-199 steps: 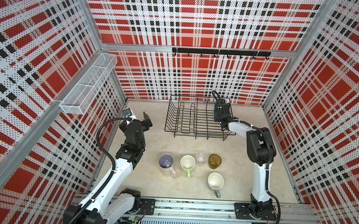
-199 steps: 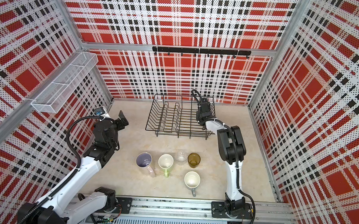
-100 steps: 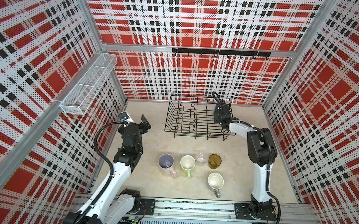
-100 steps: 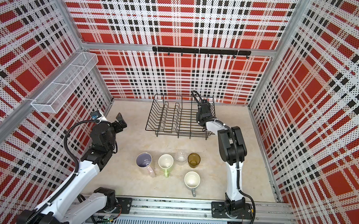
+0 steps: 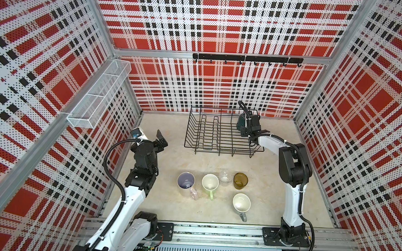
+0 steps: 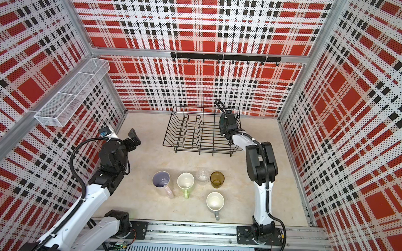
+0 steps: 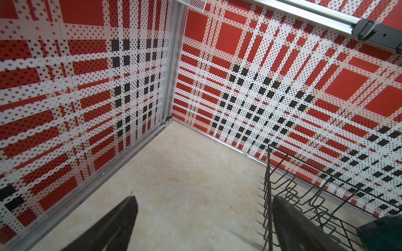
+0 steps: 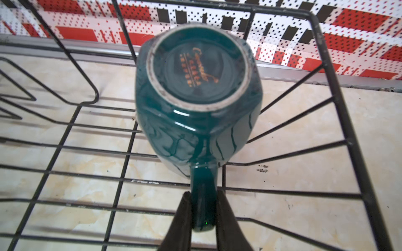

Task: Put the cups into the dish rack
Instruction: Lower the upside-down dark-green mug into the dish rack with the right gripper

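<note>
1. Right gripper (image 8: 203, 208): its fingers are clamped on the handle of the dark teal mug (image 8: 195, 87), which is base-up in the far right corner of the dish rack (image 5: 224, 149). Over the last second it has hardly moved.
2. Left gripper (image 5: 162, 139): jaws spread wide and empty, left of the rack. Its arm has sunk back slightly toward the near left.
3. Reading: you appear to be about to release the first cup. Whether its rim already rests on the wires cannot be told.
4. Still waiting for you on the near table: pale pink mug (image 5: 186, 180), light green mug (image 5: 210, 183), clear glass (image 5: 225, 177), amber tumbler (image 5: 240, 180), grey mug (image 5: 241, 202).
</note>
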### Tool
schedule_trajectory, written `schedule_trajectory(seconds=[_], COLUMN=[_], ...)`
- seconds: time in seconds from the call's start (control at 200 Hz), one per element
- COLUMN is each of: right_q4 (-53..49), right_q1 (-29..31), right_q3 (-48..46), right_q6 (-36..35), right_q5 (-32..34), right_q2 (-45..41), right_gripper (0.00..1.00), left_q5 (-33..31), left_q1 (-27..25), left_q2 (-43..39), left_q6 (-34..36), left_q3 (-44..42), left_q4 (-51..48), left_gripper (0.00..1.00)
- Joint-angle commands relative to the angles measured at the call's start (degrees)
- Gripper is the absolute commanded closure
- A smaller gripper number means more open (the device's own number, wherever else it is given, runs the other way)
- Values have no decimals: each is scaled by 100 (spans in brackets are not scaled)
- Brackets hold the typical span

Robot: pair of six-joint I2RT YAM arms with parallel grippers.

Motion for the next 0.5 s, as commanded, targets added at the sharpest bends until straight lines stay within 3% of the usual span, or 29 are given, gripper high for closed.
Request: schedule_trajectory(seconds=[0.0, 0.326, 0.496], right_q4=[-258, -721, -746], right_q1=[-69, -353, -432], right_q3=[217, 644, 648], right_q6=[-399, -1480, -1494], right_q5=[-145, -505, -506], right_q2=[22, 144, 119], right_gripper=[84, 87, 87], left_q5=[65, 102, 142], left_q1=[86, 114, 176], left_q2=[-91, -64, -65], left_q6=[-52, -27, -26], left_q3=[-47, -74, -66], left_q4=[-42, -29, -20], left_gripper=[2, 2, 2])
